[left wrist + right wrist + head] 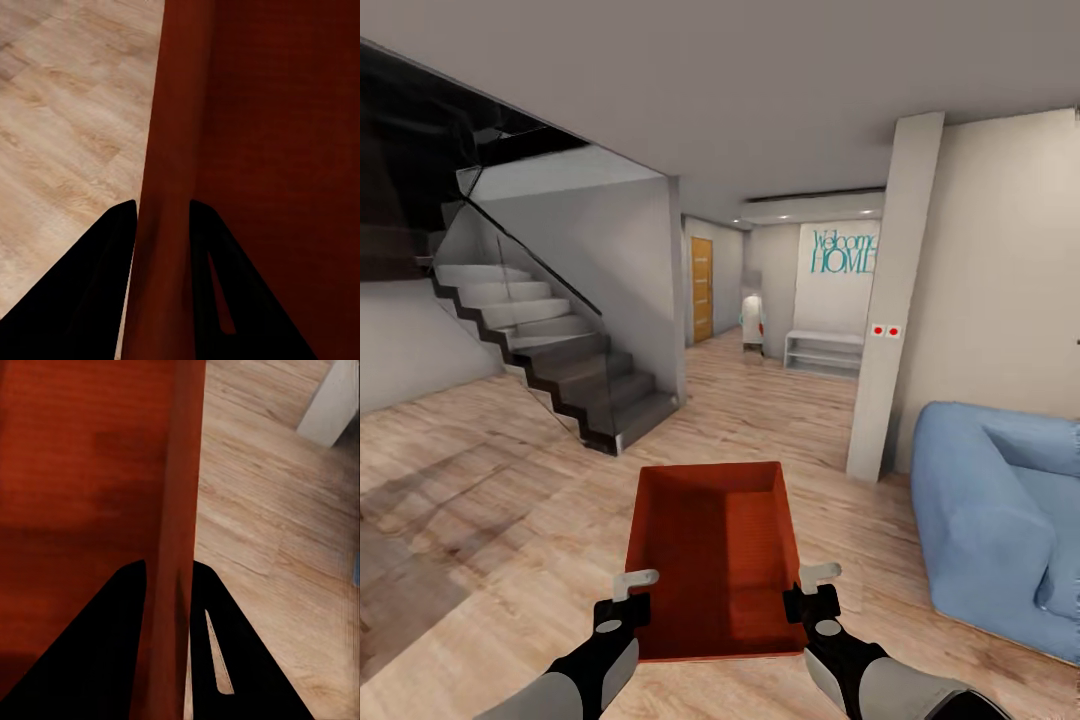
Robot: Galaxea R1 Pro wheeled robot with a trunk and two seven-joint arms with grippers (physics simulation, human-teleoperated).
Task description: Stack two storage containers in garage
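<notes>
An orange-red storage container [715,545], open-topped and empty, is held level in front of me above the light wood plank floor [480,470]. My left gripper [630,592] is shut on its left wall, and my right gripper [805,590] is shut on its right wall. In the left wrist view the two dark fingers [105,262] straddle the thin orange-red container wall [169,187]. The right wrist view shows its fingers [116,615] clamping the container's other wall [180,510] the same way.
A glass-railed staircase [550,340] rises at the left. A pale pillar [895,300] and a blue sofa [1000,520] stand at the right. A hallway runs ahead to a wooden door [702,288], a low shelf [823,352] and a wall with turquoise lettering.
</notes>
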